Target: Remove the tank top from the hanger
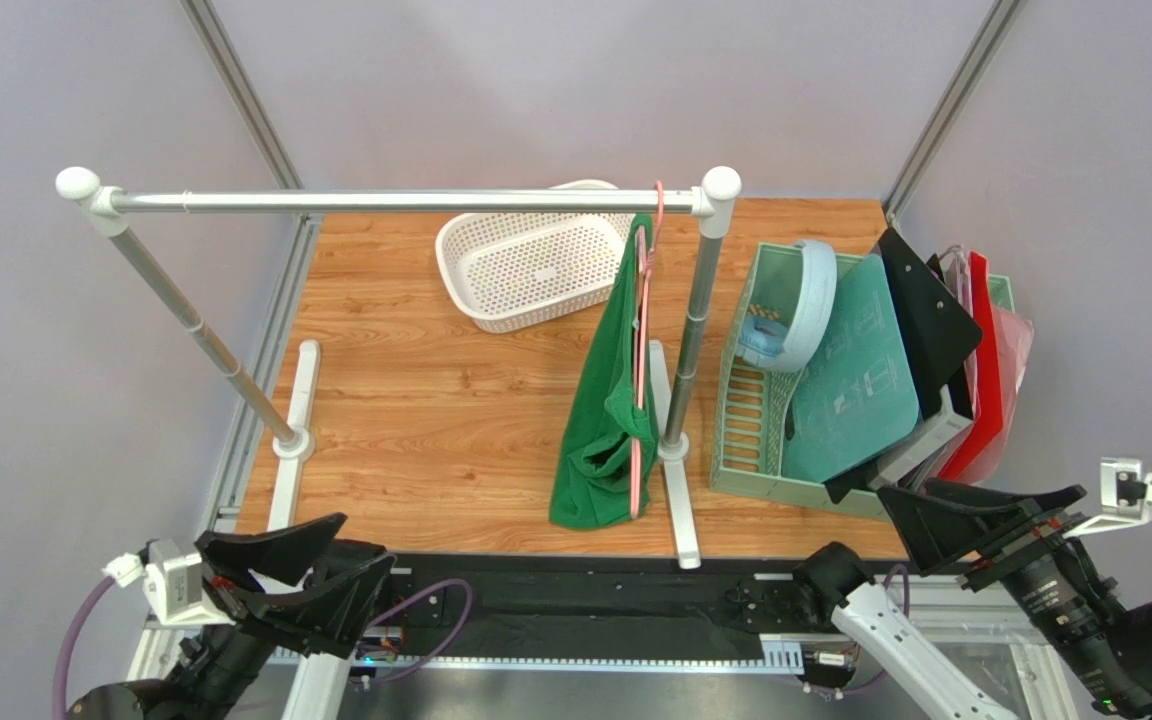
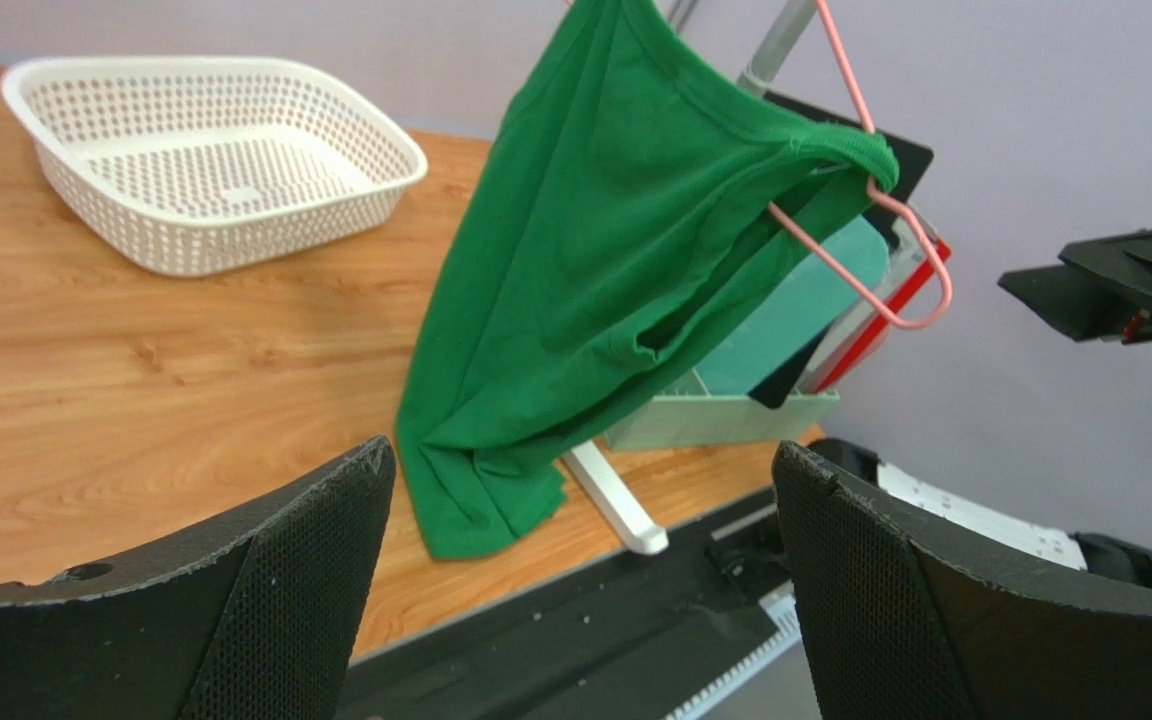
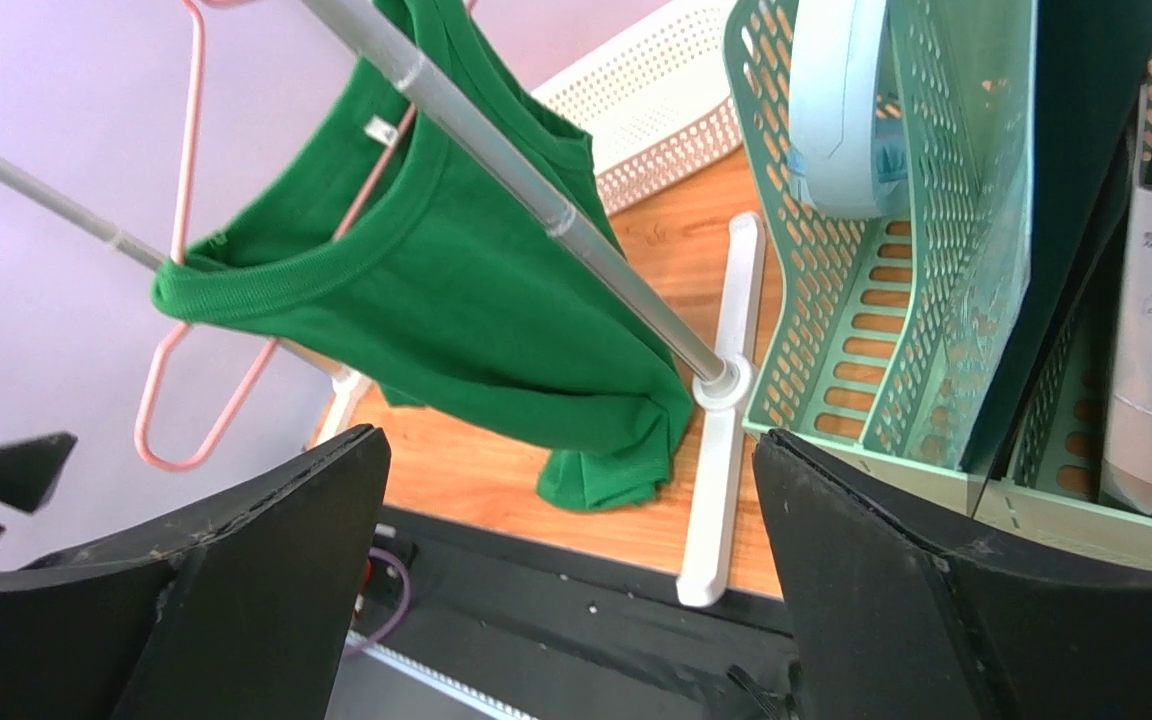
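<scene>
The bright green tank top [image 1: 606, 393] hangs on the pink hanger [image 1: 639, 375], whose hook is over the silver rail near its right post. Its lower hem rests bunched on the wooden table. It also shows in the left wrist view [image 2: 597, 270] with the hanger [image 2: 898, 255], and in the right wrist view [image 3: 432, 285] with the hanger [image 3: 184, 300]. My left gripper [image 1: 304, 578] is open and empty at the near left edge. My right gripper [image 1: 973, 528] is open and empty at the near right edge. Both are well short of the garment.
The silver rail [image 1: 387, 200] spans the table on two posts with white feet [image 1: 672, 465]. A white basket [image 1: 530, 267] sits at the back. A pale green rack [image 1: 755, 405] at the right holds a teal board [image 1: 853, 375], black and red folders.
</scene>
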